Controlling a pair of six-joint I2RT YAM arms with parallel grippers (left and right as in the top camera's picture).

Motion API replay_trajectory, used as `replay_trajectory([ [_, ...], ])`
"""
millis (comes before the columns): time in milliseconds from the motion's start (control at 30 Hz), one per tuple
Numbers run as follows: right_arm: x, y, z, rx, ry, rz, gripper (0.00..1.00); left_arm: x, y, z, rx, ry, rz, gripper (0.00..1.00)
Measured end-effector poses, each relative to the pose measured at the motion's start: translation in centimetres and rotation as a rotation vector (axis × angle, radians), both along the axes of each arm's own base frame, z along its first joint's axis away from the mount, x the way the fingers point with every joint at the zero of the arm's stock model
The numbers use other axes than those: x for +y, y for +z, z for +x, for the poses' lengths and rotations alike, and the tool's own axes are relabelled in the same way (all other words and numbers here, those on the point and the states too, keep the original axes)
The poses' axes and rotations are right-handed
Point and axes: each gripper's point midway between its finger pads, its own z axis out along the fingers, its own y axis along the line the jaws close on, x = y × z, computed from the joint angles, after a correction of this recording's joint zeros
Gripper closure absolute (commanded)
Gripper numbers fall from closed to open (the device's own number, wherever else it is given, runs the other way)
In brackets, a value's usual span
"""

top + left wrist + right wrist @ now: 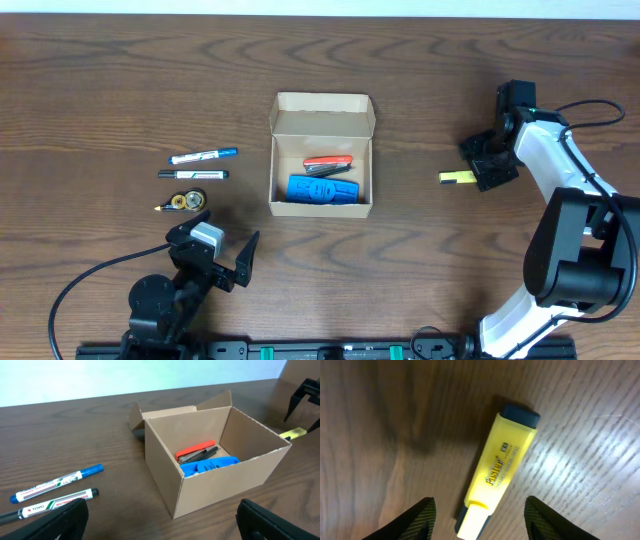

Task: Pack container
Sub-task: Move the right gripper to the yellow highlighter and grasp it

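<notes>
**Status.** The container [322, 124] stands open at the middle of the table [100, 90], flap raised on its far side. It holds a red-and-black item [328, 163], probably a stapler, and a blue plastic item [324, 189]. The right claw [484, 166] is released, with its fingers spread either side of a yellow highlighter [501, 467] that lies toward the right edge. Neither finger touches it. The left claw [162, 527] is also released and holds nothing, near the near edge and left of centre.

**Risks.**
- The highlighter lies askew to the fingers, and only its lower end sits between them. Closing here could swivel it or squeeze it out, since the plastic looks smooth.
- The container is light cardboard and nothing steadies it. A low approach could catch a wall and shove the container.
- A blue-capped marker [204, 155] and a black-capped marker [193, 174] are unpacked toward the left edge.

**View differences.**
- Only the right wrist view shows the highlighter's slant, its dark cap and the clearance at each finger. It does not show how high the claw is above the table.
- Overhead gives the layout but shows the highlighter as a small streak.
- The left wrist view alone shows the wall height.
</notes>
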Motion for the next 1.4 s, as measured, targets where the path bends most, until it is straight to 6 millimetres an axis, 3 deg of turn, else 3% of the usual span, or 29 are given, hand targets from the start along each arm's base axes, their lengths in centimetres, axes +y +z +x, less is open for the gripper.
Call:
replay_trajectory([
  [300, -0.2, -0.1, 0.4, -0.012, -0.005, -0.008, 0.37, 0.0, 0.0, 0.0, 0.0, 0.0, 0.0, 0.04],
  [600, -0.1, -2.2, -0.2, 0.047, -0.005, -0.003, 0.38, 0.0, 0.0, 0.0, 0.0, 0.0, 0.0, 0.05],
  [1000, -0.4, -2.9, -0.3, 0.064, -0.006, -0.018, 0.4, 0.0, 0.0, 0.0, 0.0, 0.0, 0.0, 0.05],
  [1067, -0.4, -3.2, -0.4, 0.072, -0.005, -0.019, 0.44, 0.0, 0.0, 0.0, 0.0, 0.0, 0.0, 0.04],
  [1300, -0.5, -3.2, -0.2, 0.065, -0.005, -0.022, 0.74, 0.0, 0.0, 0.0, 0.0, 0.0, 0.0, 0.05],
  [1400, -0.5, -3.2, -0.2, 0.065, -0.002, -0.023, 0.77, 0.0, 0.0, 0.0, 0.0, 0.0, 0.0, 0.05],
])
